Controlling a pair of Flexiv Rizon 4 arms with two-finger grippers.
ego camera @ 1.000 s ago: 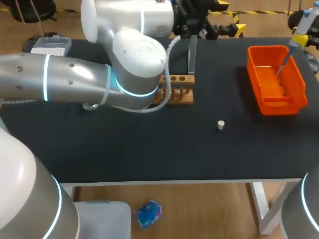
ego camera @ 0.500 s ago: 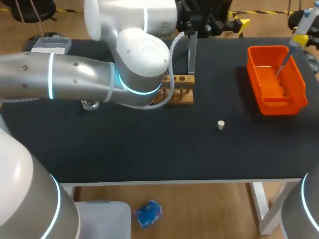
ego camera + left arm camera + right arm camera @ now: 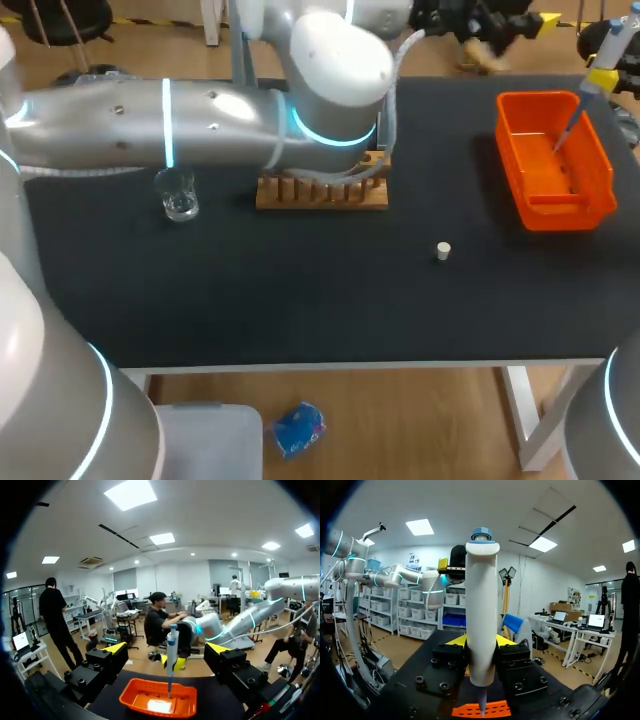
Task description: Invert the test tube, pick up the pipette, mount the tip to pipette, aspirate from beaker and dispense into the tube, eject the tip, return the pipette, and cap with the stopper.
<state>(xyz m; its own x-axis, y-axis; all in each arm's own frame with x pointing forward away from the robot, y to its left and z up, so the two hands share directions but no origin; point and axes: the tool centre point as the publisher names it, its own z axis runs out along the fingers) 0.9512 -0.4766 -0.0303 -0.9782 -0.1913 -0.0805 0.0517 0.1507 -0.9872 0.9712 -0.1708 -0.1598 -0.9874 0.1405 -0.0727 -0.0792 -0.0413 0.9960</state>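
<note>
The right gripper (image 3: pixel 481 642) is pinching the white, blue-capped plastic pipette (image 3: pixel 481 605) upright between its 2 yellow-tipped fingers. It is holding the pipette above the orange plastic bin (image 3: pixel 560 208), with the thin tip pointing down into it. This is likely so that an ejected tip will be caught there.

The left gripper (image 3: pixel 166 652) is moving near the far edge of the black table (image 3: pixel 300 290) and facing the bin. Its 2 fingers are spread wide with nothing between them, well apart from the pipette and probably moving in to take it.

The left arm is crossing over the light wooden tube rack (image 3: pixel 320 192) and hiding its back, so the test tube cannot be made out. The small clear glass beaker (image 3: pixel 180 195) is standing near the rack. The small white stopper (image 3: pixel 443 250) is lying alone on open table, easy to reach for capping.
</note>
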